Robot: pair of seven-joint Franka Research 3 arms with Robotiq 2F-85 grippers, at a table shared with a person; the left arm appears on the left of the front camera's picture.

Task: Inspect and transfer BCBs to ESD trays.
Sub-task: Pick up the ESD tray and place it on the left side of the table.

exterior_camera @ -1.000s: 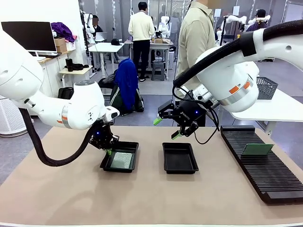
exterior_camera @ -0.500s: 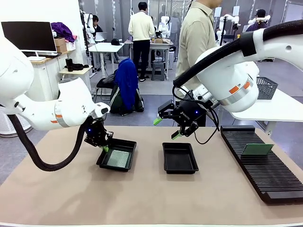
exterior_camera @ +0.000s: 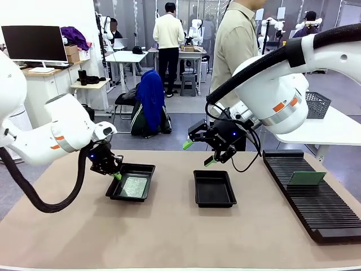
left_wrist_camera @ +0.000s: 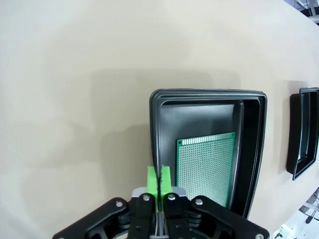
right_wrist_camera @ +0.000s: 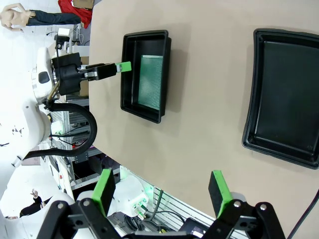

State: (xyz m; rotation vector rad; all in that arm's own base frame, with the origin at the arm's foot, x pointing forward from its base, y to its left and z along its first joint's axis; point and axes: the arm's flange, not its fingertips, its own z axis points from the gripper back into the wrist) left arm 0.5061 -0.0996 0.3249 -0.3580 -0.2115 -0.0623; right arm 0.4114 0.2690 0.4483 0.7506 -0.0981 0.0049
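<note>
A green BCB [left_wrist_camera: 206,167], its pale face a fine grid of dots inside a plain green border, lies flat on the floor of a black ESD tray [exterior_camera: 144,167] left of the table's [exterior_camera: 169,237] middle. The board sits close to one long wall. Bare black floor shows beyond one short end and in a narrow strip along the opposite rim. On that rim the left gripper [left_wrist_camera: 159,174] has its green pads pinched together, gripping the tray's edge.

The right gripper [exterior_camera: 198,153] hangs in the air above the far end of the second ESD tray [exterior_camera: 214,188], jaws spread wide with nothing between them; that tray's floor is bare. Open tan table lies between the two raised-rimmed trays and across the whole near side. At the right edge, well apart, a long ribbed rack [exterior_camera: 316,197] holds a second board [exterior_camera: 306,178] propped at a tilt.
</note>
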